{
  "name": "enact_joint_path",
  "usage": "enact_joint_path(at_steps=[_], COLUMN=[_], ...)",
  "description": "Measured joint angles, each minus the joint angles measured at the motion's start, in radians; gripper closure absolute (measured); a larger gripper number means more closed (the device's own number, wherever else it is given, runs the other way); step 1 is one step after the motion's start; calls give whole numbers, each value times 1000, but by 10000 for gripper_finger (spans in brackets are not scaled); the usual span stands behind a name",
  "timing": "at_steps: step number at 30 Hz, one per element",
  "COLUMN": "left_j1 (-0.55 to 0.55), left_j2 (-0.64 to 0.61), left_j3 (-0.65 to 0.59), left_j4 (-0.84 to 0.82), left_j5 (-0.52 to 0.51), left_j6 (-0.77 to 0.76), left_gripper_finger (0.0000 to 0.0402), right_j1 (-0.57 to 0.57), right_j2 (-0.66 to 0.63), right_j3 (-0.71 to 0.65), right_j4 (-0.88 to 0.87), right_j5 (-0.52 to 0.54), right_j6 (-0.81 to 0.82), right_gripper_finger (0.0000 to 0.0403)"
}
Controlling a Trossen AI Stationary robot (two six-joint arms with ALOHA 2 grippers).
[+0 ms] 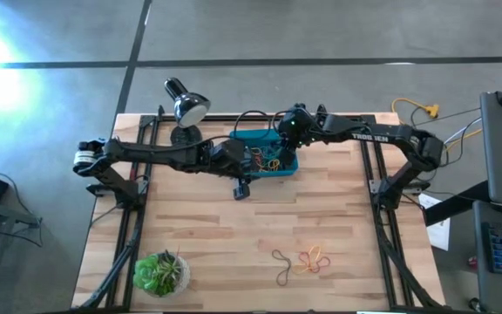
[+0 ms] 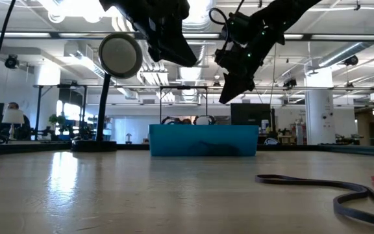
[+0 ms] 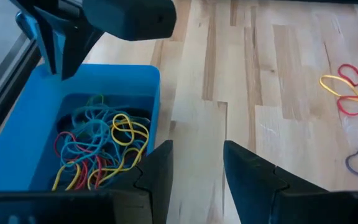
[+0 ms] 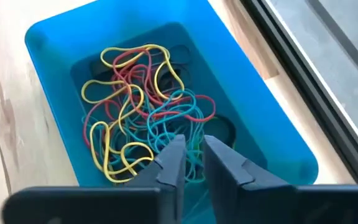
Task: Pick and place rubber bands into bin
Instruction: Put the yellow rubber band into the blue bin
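The blue bin (image 4: 48,68) stands at the table's far middle and holds several rubber bands (image 4: 135,106) in a yellow, red and teal tangle. My right gripper (image 4: 193,155) hangs over the bin's inside, pointing steeply down, its fingers a narrow gap apart. I make out no band between them. My left gripper (image 3: 194,168) is open and holds nothing; it hovers above the table by the bin's near wall (image 3: 151,112). A few more rubber bands (image 1: 303,260), yellow, red and dark, lie loose on the wood near the front edge.
A desk lamp (image 1: 186,109) stands at the far left beside the bin. A small potted plant (image 1: 159,272) sits at the near left corner. Bare wood (image 1: 234,227) lies between the bin and the loose bands. Black frame rails (image 1: 382,218) run along both sides.
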Motion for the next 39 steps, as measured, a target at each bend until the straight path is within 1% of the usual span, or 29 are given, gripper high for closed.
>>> enact_joint_path(at_steps=[6, 8, 9, 12, 15, 18, 21, 24, 27, 30, 33, 35, 37, 39], left_j1=[-1, -3, -3, -5, -7, -6, -5, -5, -5, -5, -5, -5, -5, -5], left_j2=[0, 0, 0, 2, 7, 7, 7, 7, 7, 7, 7, 7, 7, 7], left_j3=[0, 0, 0, 0, -1, -6, -9, -9, -12, -13, -13, -13, -14, -14], left_j4=[3, 3, 3, 4, 4, 8, 8, 10, 12, 13, 13, 15, 16, 23], left_j5=[0, 10, 36, 165, 263, 289, 289, 291, 291, 291, 291, 291, 291, 291], left_j6=[2, 6, 20, 96, 159, 205, 241, 270, 298, 319, 323, 323, 323, 323], left_gripper_finger=[276, 276, 276, 276, 276, 276, 276, 276, 276, 276, 276, 276, 276, 276], right_j1=[-1, -1, 1, 17, 50, 105, 192, 304, 439, 582, 707, 775, 834, 883], right_j2=[-30, -45, -55, -93, -132, -182, -242, -292, -330, -341, -332, -316, -291, -261], right_j3=[0, 0, 0, -3, -17, -45, -103, -171, -245, -307, -352, -370, -377, -378], right_j4=[4, -14, -27, -96, -183, -254, -254, -226, -157, -55, 21, 37, 37, 38], right_j5=[-1, -36, -75, -195, -267, -300, -310, -279, -200, -111, -4, 55, 90, 96], right_j6=[-7, -25, -44, -76, -75, -28, 73, 222, 387, 527, 654, 730, 796, 838], right_gripper_finger=[308, 294, 289, 278, 274, 273, 276, 283, 290, 297, 304, 309, 313, 317])
